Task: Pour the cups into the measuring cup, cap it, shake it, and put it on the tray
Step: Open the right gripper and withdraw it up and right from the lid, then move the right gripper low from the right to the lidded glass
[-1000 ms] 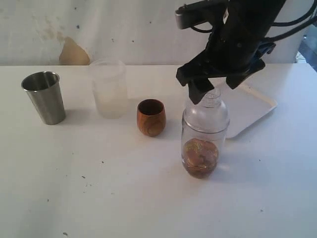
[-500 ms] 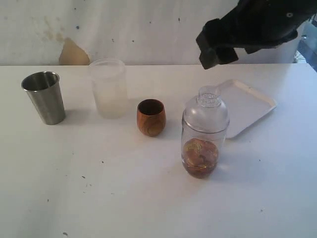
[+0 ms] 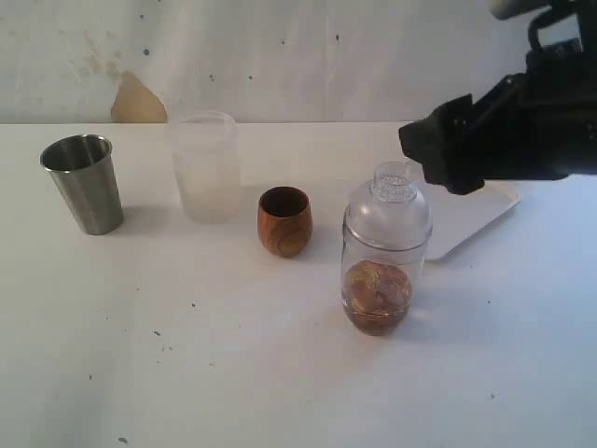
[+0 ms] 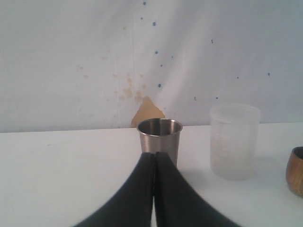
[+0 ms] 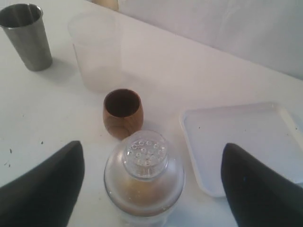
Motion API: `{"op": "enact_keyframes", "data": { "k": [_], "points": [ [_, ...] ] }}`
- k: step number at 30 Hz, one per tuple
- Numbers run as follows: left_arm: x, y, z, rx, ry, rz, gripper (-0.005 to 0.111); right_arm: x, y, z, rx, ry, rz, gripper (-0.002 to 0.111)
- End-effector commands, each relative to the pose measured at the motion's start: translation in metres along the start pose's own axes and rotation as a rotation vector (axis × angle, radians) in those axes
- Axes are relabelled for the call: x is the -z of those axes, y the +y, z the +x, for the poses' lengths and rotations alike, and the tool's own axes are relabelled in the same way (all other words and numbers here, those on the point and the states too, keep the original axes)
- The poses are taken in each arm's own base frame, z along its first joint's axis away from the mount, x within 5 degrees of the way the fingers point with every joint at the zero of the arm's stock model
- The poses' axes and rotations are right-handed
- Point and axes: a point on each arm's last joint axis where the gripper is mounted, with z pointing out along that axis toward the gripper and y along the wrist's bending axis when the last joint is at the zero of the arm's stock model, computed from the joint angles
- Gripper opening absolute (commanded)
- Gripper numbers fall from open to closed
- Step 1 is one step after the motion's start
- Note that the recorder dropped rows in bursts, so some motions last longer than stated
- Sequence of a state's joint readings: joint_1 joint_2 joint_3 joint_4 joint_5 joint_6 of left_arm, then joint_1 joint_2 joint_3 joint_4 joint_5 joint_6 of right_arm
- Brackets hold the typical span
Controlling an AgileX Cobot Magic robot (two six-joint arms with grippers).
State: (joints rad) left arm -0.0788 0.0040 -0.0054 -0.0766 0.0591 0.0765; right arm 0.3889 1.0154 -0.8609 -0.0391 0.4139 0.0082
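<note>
I'm judging pouring, capping probably done — measuring cup (image 3: 386, 257) lidded | right gripper (image 5: 151, 149) hovering spread wide, left gripper (image 4: 155, 161) pinched closed, empty | shake, tray (image 5: 236, 137) pending

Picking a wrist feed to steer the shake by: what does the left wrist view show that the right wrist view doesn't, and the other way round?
Only the left wrist view: the left tool, shut, and a brown stain behind the cups. Only the right wrist view: the capped measuring cup, seen between the fingers of the open right tool and not gripped, and the tray beside it. Both: the steel tumbler, the frosted cup and the wooden cup, though the left wrist view catches only the wooden cup's edge.
</note>
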Motion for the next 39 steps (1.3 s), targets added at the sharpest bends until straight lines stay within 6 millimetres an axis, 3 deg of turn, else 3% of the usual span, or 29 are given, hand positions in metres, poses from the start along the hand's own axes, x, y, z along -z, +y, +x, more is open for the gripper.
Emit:
{"op": "enact_keyframes", "data": {
  "k": [1, 10, 20, 24, 27, 31, 39],
  "points": [
    [0.000, 0.000, 0.001, 0.010, -0.003, 0.004, 0.000, 0.005, 0.001, 0.028, 0.005, -0.121, -0.004, 0.073],
    [0.000, 0.000, 0.001, 0.010, -0.003, 0.004, 0.000, 0.002, 0.004, 0.097, -0.055, -0.255, -0.021, 0.073],
    [0.000, 0.000, 0.001, 0.010, -0.003, 0.004, 0.000, 0.002, 0.006, 0.105, -0.006, -0.280, -0.023, 0.073],
    [0.000, 0.000, 0.001, 0.010, -0.003, 0.004, 0.000, 0.004, 0.007, 0.124, -0.008, -0.404, -0.035, 0.073],
    [0.000, 0.000, 0.001, 0.010, -0.003, 0.004, 0.000, 0.005, 0.008, 0.146, -0.035, -0.414, -0.043, 0.073],
    [0.000, 0.000, 0.001, 0.010, -0.003, 0.004, 0.000, 0.007, 0.009, 0.168, 0.067, -0.403, -0.028, 0.073],
    [0.000, 0.000, 0.001, 0.010, -0.003, 0.004, 0.000, 0.007, 0.009, 0.174, 0.082, -0.389, -0.025, 0.074]
  ]
}}
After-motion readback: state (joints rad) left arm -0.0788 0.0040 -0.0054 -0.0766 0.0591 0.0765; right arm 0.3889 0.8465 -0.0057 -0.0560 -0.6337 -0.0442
